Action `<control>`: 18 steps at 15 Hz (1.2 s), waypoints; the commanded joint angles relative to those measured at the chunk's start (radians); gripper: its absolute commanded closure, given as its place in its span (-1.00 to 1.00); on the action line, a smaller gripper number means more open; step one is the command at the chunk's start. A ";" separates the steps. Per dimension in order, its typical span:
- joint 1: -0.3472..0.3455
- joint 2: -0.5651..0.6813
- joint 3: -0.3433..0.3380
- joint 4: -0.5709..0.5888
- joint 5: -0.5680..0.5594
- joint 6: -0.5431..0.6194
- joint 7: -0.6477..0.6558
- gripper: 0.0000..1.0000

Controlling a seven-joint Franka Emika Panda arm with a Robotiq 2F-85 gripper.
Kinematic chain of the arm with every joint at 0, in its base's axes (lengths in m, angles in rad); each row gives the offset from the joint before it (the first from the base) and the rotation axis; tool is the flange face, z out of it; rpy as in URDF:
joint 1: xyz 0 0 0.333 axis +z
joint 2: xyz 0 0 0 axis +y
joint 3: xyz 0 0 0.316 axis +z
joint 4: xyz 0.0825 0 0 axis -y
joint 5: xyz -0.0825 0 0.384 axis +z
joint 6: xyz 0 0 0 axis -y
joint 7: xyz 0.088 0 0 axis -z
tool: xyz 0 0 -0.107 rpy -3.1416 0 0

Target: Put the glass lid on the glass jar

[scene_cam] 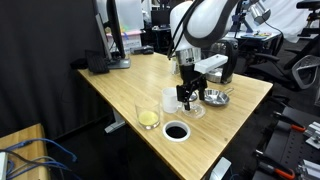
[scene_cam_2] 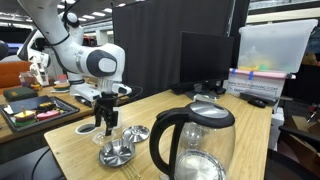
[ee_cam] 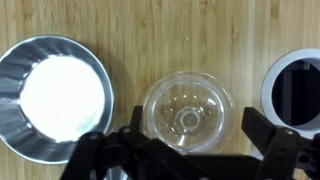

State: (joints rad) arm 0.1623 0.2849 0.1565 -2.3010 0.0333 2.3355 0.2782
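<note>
The glass lid (ee_cam: pixel 187 105) is a clear round disc with a small knob, lying flat on the wooden table, right under my wrist. My gripper (ee_cam: pixel 192 118) is open, one dark finger on each side of the lid, with a gap to it on both sides. In an exterior view the gripper (scene_cam: pixel 188 97) hangs low over the table with the lid (scene_cam: pixel 195 109) beneath it. The glass jar (scene_cam: pixel 148 117), short and clear with a yellowish bottom layer, stands apart towards the table's front edge. In an exterior view the gripper (scene_cam_2: pixel 105 122) points straight down.
A shiny metal bowl (ee_cam: pixel 55 95) lies beside the lid and also shows in an exterior view (scene_cam: pixel 216 97). A white-rimmed dark round thing (ee_cam: pixel 298 92) lies on the other side. A white ring (scene_cam: pixel 176 131) sits near the jar. A tall dark kettle (scene_cam_2: pixel 195 145) and a metal bowl and a flat metal lid stand nearby.
</note>
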 commanded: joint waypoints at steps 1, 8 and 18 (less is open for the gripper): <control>0.017 0.023 -0.012 0.021 0.013 0.005 0.011 -0.91; 0.018 0.032 -0.018 0.010 0.010 0.006 0.012 -0.49; 0.016 0.020 -0.022 0.009 0.015 0.010 0.011 0.82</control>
State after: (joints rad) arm 0.1677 0.2969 0.1469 -2.2876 0.0383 2.3330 0.2816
